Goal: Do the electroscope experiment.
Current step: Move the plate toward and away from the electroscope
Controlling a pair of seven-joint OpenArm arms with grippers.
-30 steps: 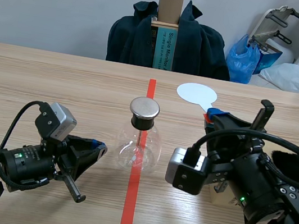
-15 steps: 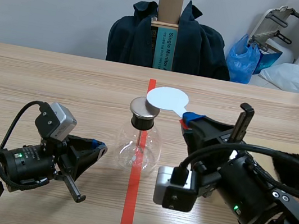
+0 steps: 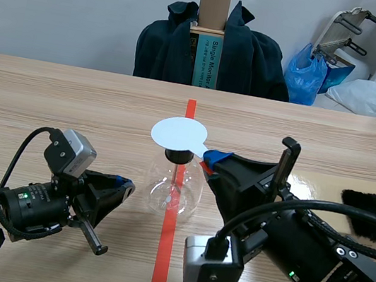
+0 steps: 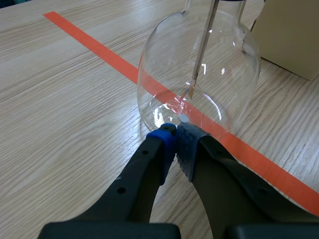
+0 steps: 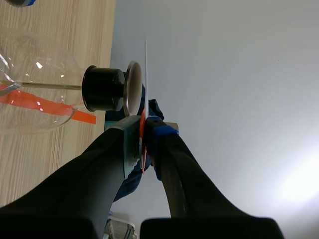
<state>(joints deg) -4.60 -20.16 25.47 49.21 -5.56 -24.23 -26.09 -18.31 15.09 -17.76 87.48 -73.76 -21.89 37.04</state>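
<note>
Right claw (image 5: 143, 130): clamped on the thin red handle (image 3: 208, 156) of the white disc (image 3: 178, 134).
Left claw (image 4: 175, 142): pads pressed together, holding nothing, tips at the flask's base.
Disc: lies flat over the metal cap (image 5: 133, 88) of the glass flask (image 3: 175, 187); whether they touch, I cannot tell.
Flask: upright on the tape line (image 3: 165, 252).
Handling: the disc looks light, thin and probably bendy, so it is best held by the handle. The glass looks fragile and slick, so steady it low on the bulb.

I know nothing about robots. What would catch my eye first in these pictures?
Most likely the round glass flask standing on the orange-red tape line mid-table, with a thin rod hanging inside it. The right pincer holds a white disc flat right over the flask's metal cap. The left pincer, shut, sits low by the flask's base.
</note>
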